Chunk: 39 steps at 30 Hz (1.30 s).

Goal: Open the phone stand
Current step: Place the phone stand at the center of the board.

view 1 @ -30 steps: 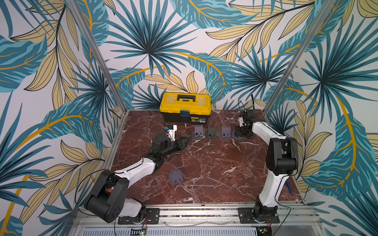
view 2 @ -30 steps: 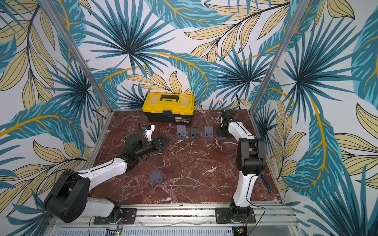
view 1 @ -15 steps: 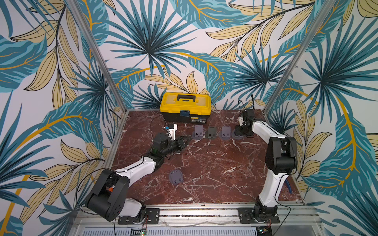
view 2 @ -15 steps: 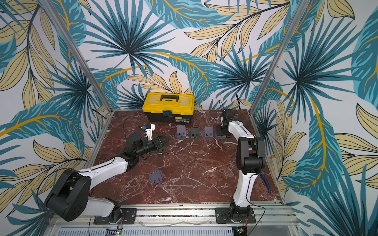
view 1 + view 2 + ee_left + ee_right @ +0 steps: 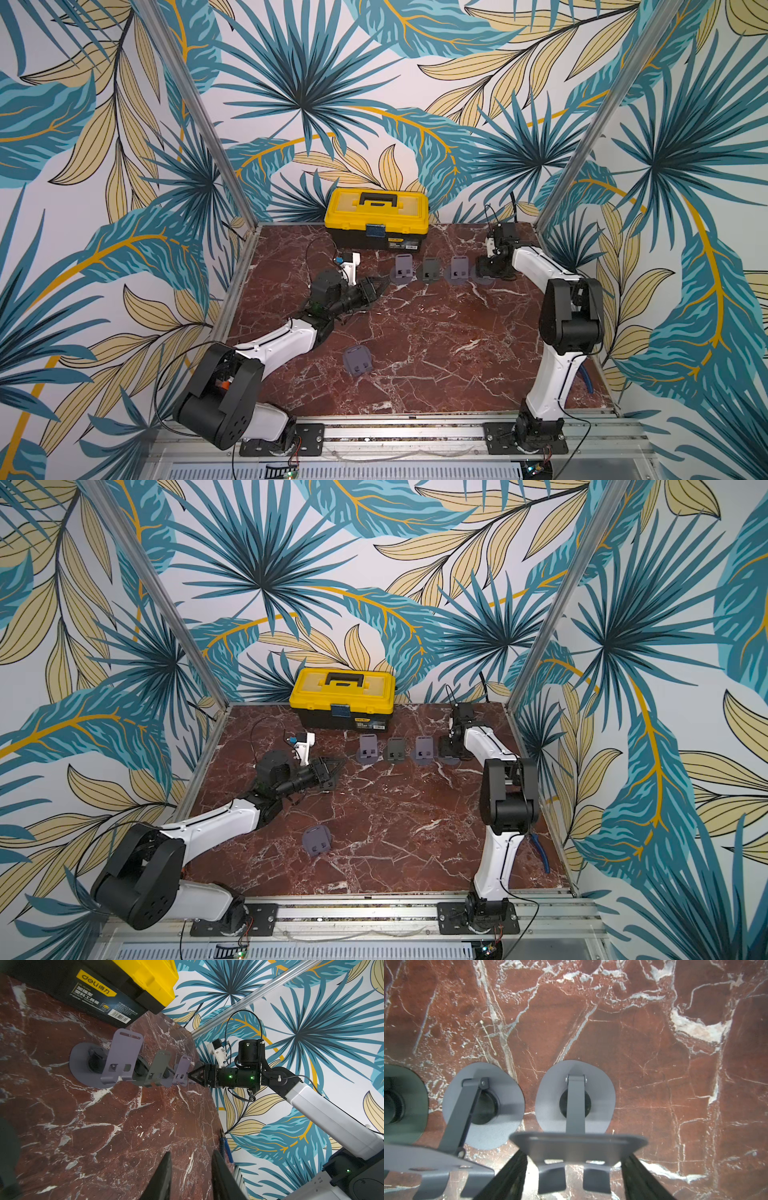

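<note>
Phone stands, six of them, share my red marble tabletop. Nearest the front edge, left of centre, a lone stand lies low, its plate apparently folded onto its base. Farther in, my left gripper hovers over the left half, fingers narrowly apart with nothing between them.

Beyond it, a row of four runs along the far edge, from in front of the toolbox out toward the far right corner. From its left end I see a lilac-grey stand, a darker stand and a second lilac-grey stand, all raised.

The task stand ends the row on the right. Its round base disc is flat on the marble, the arm hinged up, and the plate with two hooks lifted. My right gripper straddles those hooks, jaws parted, with a sliver of gap on each side.

Farthest back, the yellow toolbox sits against the far edge with its lid shut, so I cannot see its contents.
</note>
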Tool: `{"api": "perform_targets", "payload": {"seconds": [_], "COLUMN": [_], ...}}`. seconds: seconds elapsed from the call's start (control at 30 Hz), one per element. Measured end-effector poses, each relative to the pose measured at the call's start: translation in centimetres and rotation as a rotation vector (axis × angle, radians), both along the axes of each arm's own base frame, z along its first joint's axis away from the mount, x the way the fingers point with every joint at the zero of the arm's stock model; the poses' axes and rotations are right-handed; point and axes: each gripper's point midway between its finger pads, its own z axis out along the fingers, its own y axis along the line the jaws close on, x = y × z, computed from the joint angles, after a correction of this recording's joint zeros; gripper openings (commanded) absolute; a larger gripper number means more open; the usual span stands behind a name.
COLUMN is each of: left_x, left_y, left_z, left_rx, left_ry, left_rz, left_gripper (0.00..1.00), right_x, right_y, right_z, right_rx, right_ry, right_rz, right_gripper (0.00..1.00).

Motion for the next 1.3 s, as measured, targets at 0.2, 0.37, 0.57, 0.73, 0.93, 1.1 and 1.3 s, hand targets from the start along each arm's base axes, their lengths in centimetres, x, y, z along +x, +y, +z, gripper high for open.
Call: {"api": "perform_targets", "payload": {"seconds": [0.2,0.37,0.57,0.73,0.93,1.1,1.3], "left_x": [0.0,0.0,0.8,1.7,0.9,0.1,-1.6], "left_y": [0.0,0.0,1.3,3.2,6.4,9.2,11.5], "left_z": [0.0,0.0,0.0,-0.1,-1.5,-1.1,0.5], "left_rx": [0.0,0.0,-0.003,-0.018,-0.023,-0.019,0.002], "left_ry": [0.0,0.0,0.004,0.023,0.06,0.065,0.028], "left_rz": [0.0,0.002,0.034,0.077,0.129,0.187,0.247], "left_gripper": [0.33,0.33,0.33,0.33,0.33,0.33,0.33], "right_x": [-0.1,-0.7,-3.2,-7.8,-13.9,-17.1,-18.3], "right_y": [-0.1,-0.1,-0.2,-0.1,4.1,8.9,14.2], "right_z": [0.0,0.7,7.5,13.7,14.1,13.4,12.8], "right_rx": [0.0,0.007,0.018,0.054,0.073,0.1,0.111], "right_ry": [0.004,0.009,-0.086,-0.205,-0.194,-0.169,-0.15], "right_rz": [-0.007,-0.022,-0.069,-0.137,-0.121,-0.066,0.0], "right_gripper": [0.78,0.78,0.78,0.78,0.77,0.77,0.76]}}
